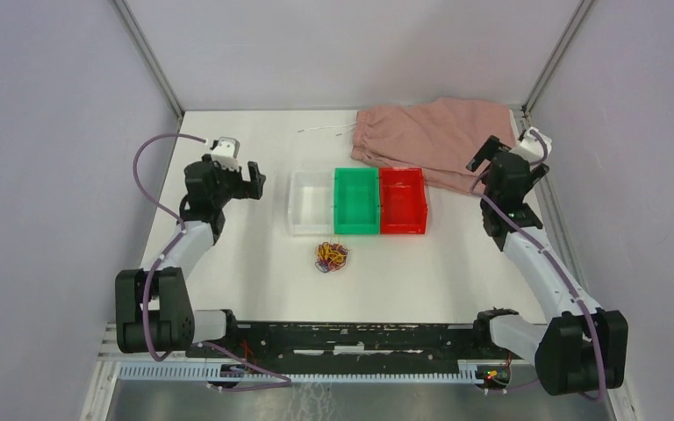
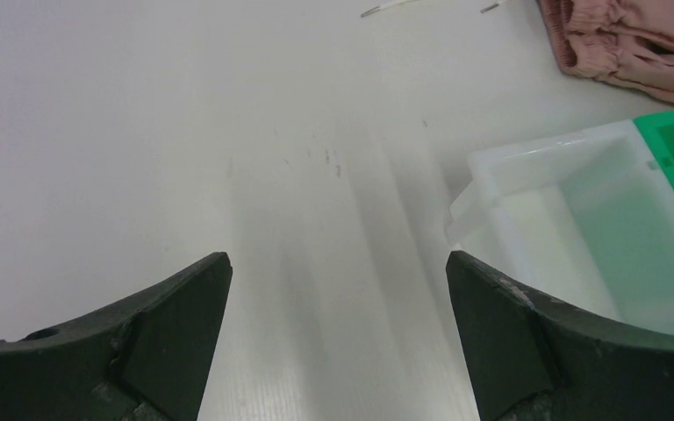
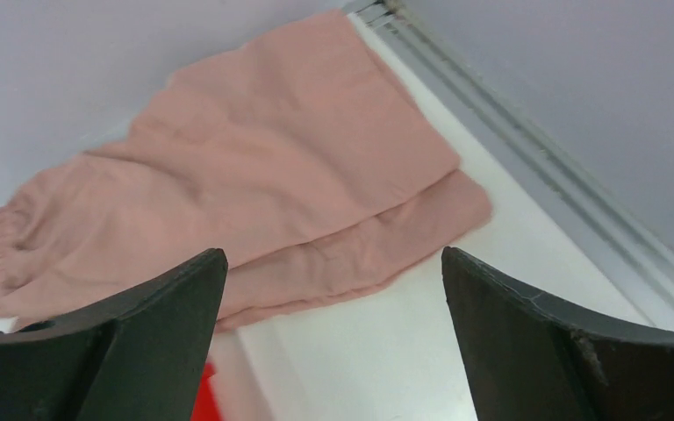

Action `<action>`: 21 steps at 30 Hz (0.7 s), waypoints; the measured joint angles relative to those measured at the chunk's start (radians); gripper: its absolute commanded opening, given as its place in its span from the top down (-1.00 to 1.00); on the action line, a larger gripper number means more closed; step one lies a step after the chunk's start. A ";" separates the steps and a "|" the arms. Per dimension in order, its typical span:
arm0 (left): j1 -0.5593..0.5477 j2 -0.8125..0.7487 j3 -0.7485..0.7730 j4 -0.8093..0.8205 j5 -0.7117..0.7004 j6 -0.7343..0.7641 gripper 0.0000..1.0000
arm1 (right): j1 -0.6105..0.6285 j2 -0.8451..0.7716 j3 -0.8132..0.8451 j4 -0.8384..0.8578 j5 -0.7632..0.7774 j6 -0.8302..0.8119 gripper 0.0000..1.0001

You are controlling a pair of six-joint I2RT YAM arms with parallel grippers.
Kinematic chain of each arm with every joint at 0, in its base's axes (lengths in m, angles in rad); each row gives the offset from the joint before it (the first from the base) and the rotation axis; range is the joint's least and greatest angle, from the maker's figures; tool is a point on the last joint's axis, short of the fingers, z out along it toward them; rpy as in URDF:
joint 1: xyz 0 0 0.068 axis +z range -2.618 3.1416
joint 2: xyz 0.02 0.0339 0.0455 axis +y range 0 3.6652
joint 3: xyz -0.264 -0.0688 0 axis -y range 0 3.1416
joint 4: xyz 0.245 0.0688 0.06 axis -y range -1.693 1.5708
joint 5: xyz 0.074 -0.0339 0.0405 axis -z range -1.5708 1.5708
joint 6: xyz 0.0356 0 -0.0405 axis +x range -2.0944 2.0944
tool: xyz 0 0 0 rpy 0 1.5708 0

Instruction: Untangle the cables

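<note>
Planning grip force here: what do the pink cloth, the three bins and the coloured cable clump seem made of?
Pink cloth: soft matte fabric, folded, with a gathered hem. Translucent white bin, green bin and red bin: likely rigid moulded plastic, smooth; the white one shows light through. Yellow-orange, red and purple cable clump: probably thin plastic-coated wire, too small to confirm.

One translucent white plastic bin, one green bin, one red bin: three between the left gripper and the right gripper. One clump of thin yellow, red and purple cables nearer the left; its strands seem too tangled to count. One folded pink cloth by the right
</note>
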 measured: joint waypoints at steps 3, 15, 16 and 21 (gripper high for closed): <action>0.000 -0.021 0.124 -0.247 0.078 0.045 -0.99 | -0.004 -0.001 0.074 -0.106 -0.116 0.078 -0.71; -0.008 -0.034 0.230 -0.814 0.341 0.179 -0.99 | 0.614 0.048 0.086 -0.308 -0.380 0.160 -0.64; -0.014 -0.037 0.228 -0.828 0.347 0.182 -0.99 | 0.649 0.057 0.086 -0.308 -0.384 0.166 -0.61; -0.081 -0.052 0.208 -0.850 0.362 0.181 -0.99 | 0.848 0.183 0.088 -0.278 -0.388 0.205 -0.44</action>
